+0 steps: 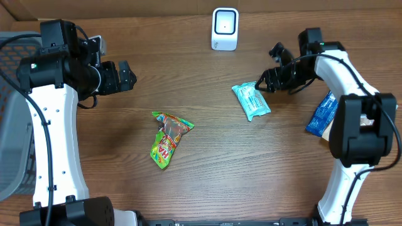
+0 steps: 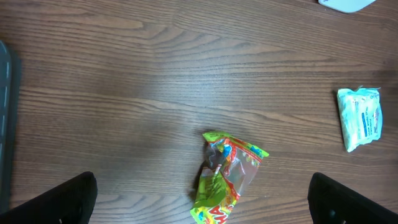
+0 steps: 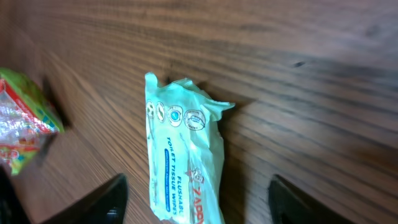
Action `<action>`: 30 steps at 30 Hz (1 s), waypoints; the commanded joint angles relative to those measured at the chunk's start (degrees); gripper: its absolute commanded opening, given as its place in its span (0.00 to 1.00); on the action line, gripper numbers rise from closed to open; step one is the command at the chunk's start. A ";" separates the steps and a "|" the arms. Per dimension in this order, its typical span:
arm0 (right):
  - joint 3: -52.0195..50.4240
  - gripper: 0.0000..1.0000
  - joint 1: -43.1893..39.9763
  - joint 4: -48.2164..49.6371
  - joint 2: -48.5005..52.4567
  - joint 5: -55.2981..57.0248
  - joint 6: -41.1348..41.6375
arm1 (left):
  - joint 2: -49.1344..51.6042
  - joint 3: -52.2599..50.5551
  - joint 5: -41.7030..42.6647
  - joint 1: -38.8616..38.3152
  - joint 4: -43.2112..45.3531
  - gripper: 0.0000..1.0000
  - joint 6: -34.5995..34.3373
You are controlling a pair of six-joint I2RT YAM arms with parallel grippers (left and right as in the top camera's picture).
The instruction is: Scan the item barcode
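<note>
Wooden table (image 1: pixel 207 182) carries the teal tissue pack (image 1: pixel 251 102) flat beneath the right gripper (image 1: pixel 260 83), jaws parted and empty, as is the left gripper (image 1: pixel 125 76), so the grasp seems pending: descend, close on it, then show its barcode to the scanner (image 1: pixel 225 28).

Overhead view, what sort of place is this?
Probably a mock checkout station in a robot lab: a small white barcode scanner stands on the brown wooden table, with a teal tissue packet and a green snack bag lying loose.
</note>
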 commanded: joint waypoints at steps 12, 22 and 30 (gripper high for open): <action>-0.22 0.35 0.48 0.52 7.41 -4.07 -1.38 | -0.22 -0.31 0.66 -0.13 -0.02 1.00 1.29; 1.77 0.04 -0.72 -3.85 6.08 -5.86 3.39 | -0.22 -0.31 0.66 -0.13 -0.02 1.00 1.29; 8.70 0.04 2.10 -8.92 -3.50 12.41 14.58 | -0.22 -0.31 0.66 -0.13 -0.02 1.00 1.29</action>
